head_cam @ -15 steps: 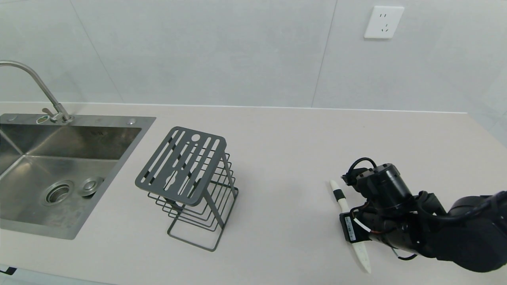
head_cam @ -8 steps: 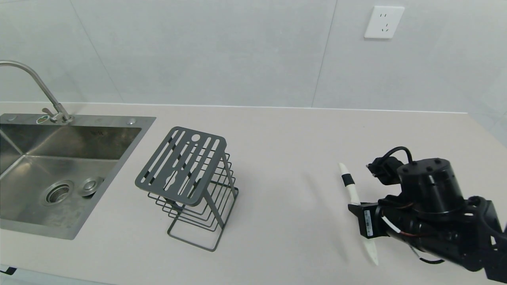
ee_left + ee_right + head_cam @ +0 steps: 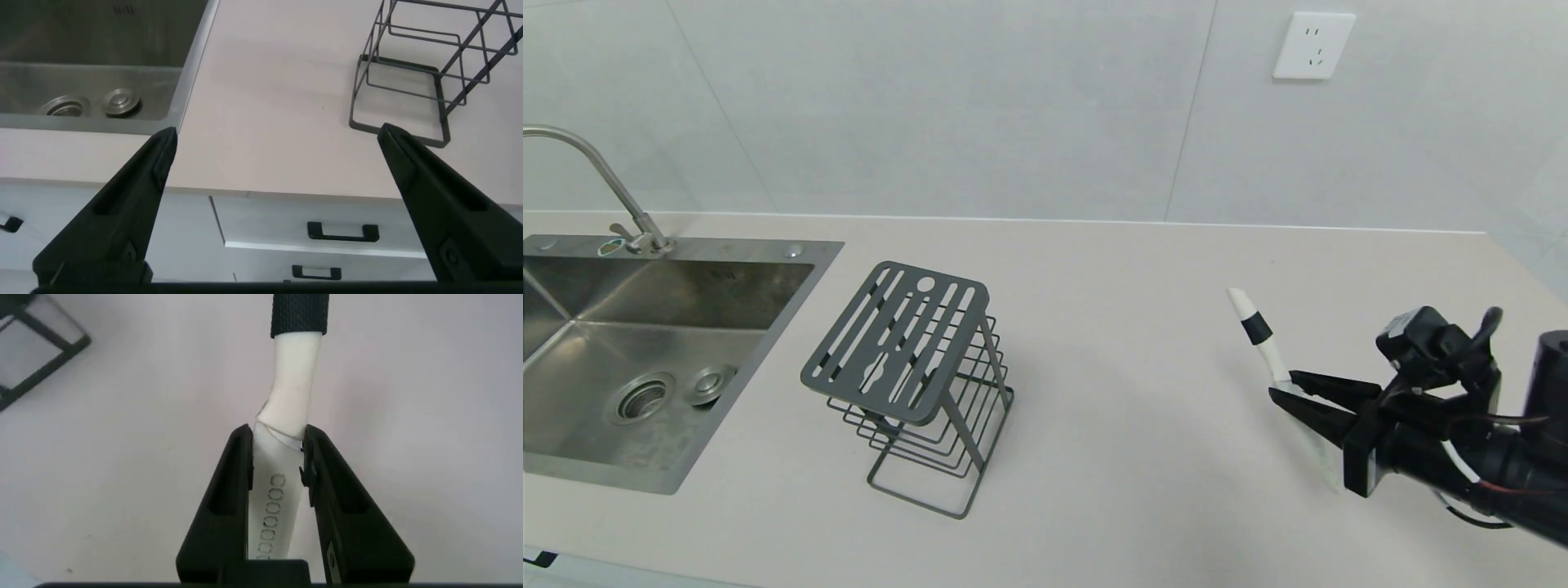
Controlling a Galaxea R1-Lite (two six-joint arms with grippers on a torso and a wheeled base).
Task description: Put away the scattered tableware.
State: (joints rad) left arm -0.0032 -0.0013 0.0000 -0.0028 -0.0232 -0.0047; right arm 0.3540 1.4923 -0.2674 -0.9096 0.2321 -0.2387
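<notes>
- knife (image 3: 1267, 353): all white, black band on the handle, row of little holes along the blade, over at the right side of the counter (image 3: 1111, 269)
- right gripper (image 3: 1284, 385) clamped on its blade
- left gripper (image 3: 275, 132) spread wide, holding nothing

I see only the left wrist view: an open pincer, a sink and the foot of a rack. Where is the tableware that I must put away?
Observer: A white knife is in the right pincer, far to the right of the rack.
Operator: How is it held?
Observer: The right wrist view shows the fingers shut on the blade; the handle, with a black band, sticks out ahead.
Operator: Does the rack have a place for it?
Observer: From the head view, its tilted top plate has long slots.
</notes>
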